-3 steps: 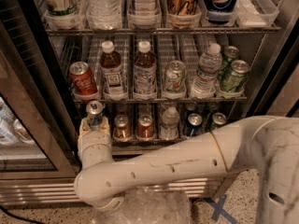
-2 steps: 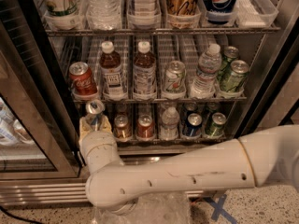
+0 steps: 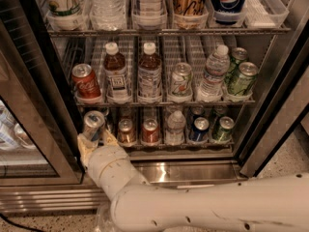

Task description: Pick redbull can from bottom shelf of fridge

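Note:
The fridge point(image 3: 270, 100) stands open before me with wire racks of drinks. The redbull can point(image 3: 93, 125), slim with a light blue and silver body and shiny top, sits between my gripper's fingers at the left end of the bottom shelf point(image 3: 178, 145). My gripper point(image 3: 95, 138) is shut on the can, its cream fingers point(image 3: 84, 146) hugging both sides of the lower body. The can is tilted and lifted off the shelf, at its front edge. My white arm runs from the gripper down to the lower right.
Two copper-red cans point(image 3: 127, 131), a small water bottle point(image 3: 175, 127), a navy-blue can point(image 3: 199, 129) and a green can point(image 3: 223, 128) share the bottom shelf. A red cola can point(image 3: 85, 82) stands above the gripper. The glass door point(image 3: 29, 110) is at the left, the steel base point(image 3: 188, 170) below.
The arm has drawn back and up, and the gripper with the redbull can has shifted slightly outward from the shelf's left end. The other drinks have not moved.

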`<action>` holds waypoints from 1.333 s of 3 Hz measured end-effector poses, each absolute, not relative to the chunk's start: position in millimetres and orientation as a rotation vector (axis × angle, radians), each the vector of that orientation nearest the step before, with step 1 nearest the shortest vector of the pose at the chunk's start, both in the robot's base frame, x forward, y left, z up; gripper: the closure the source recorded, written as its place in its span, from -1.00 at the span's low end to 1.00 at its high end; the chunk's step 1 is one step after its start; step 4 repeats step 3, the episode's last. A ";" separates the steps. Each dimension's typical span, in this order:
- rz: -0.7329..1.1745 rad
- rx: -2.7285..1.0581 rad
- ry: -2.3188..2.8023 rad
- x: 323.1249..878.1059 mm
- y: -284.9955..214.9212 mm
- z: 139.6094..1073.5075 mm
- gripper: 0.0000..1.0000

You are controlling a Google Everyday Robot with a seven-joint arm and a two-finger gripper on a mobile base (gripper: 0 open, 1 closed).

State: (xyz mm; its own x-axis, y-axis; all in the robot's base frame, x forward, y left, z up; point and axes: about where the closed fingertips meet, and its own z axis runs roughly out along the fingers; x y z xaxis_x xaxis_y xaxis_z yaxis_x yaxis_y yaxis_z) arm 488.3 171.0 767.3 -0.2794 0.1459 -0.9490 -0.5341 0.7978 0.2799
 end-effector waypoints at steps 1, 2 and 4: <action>0.776 -0.411 1.741 452.1 174.4 768.4 1.00; 0.799 -0.467 1.759 441.8 177.2 762.8 1.00; 0.799 -0.467 1.759 441.7 177.3 762.8 1.00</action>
